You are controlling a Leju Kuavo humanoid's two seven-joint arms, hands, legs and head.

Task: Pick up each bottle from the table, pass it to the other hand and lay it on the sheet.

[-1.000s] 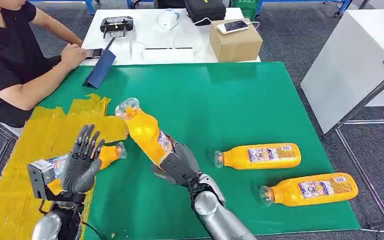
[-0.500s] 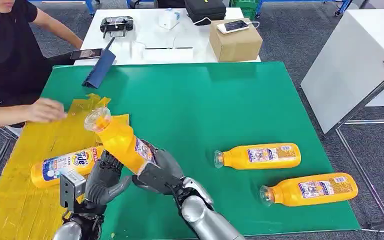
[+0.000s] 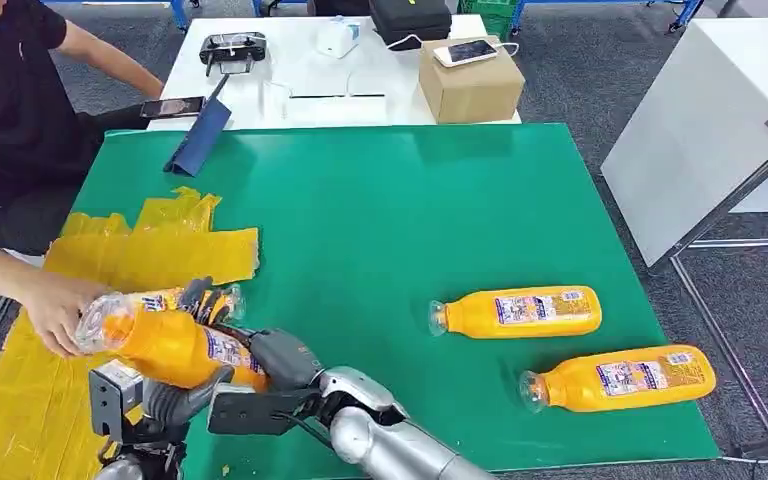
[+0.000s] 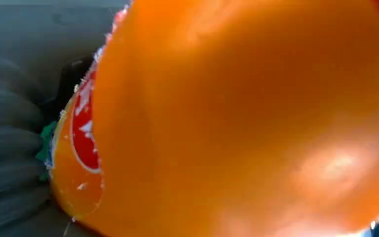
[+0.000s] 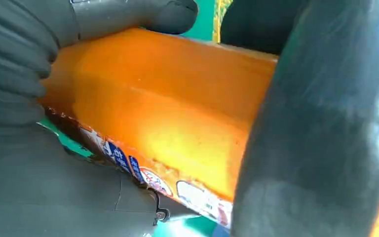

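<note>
Both hands grip one orange bottle [image 3: 165, 345] at seven o'clock: left hand [image 3: 185, 385] wraps beneath it, right hand [image 3: 275, 360] clasps its base. A person's hand [image 3: 50, 310] touches another bottle on the yellow sheet [image 3: 150, 250]. Two more bottles [image 3: 520, 312] lie at four o'clock on the green table [image 3: 390, 200].

On the held bottle [image 5: 177, 143], the label [image 5: 123, 160] carries small white characters on blue, seen from the right wrist; its print is too smeared to read. Labels on the two bottles [image 3: 520, 312] lying apart from it (small print) are unreadable.
</note>
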